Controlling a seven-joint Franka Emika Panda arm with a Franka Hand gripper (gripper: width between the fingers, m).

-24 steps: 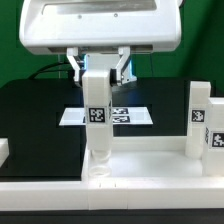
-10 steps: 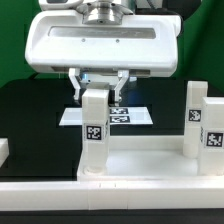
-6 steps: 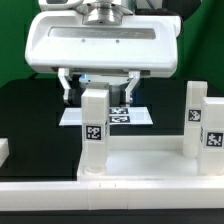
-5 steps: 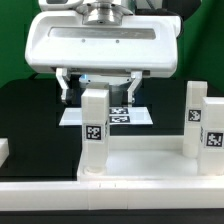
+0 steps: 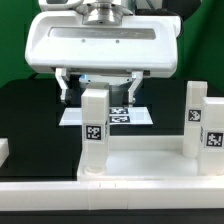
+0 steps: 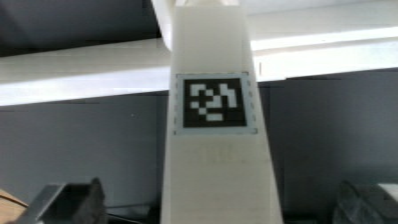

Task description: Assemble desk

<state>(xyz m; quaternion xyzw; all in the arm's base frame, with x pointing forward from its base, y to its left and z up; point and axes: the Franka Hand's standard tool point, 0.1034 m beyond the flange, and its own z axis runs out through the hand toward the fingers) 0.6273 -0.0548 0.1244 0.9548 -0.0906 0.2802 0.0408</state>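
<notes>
Just behind the long white bar nearest the exterior camera you have the desk top (image 5: pixel 130 165), the big white slab lying flat with its rim up, well below the gripper. A leg (image 5: pixel 94 130) stands upright in a socket on that slab, directly beneath the gripper (image 5: pixel 98 88). Its tag faces the camera, and its top reaches up between the fingers.

The gripper is open: the fingers (image 5: pixel 66 87) stand spread on either side of the leg's top with a clear gap on each side, touching nothing. In the wrist view the leg (image 6: pixel 217 130) fills the middle of the picture, and the dark finger tips (image 6: pixel 68 205) sit well apart from it on both sides.

You can take it that this leg's step is at the let-go stage: it stands alone in its socket. Whether it is fully seated you cannot tell from here. The next move likely calls for a turn of the open gripper around the leg, without knocking it, then a new grip to screw it again.

A second leg (image 5: pixel 197 115) stands upright off to the exterior view's right of the gripper. Beyond the gripper, the marker board (image 5: pixel 110 116) lies flat on the black table (image 5: pixel 30 110). No loose parts lie inside the slab's rim
</notes>
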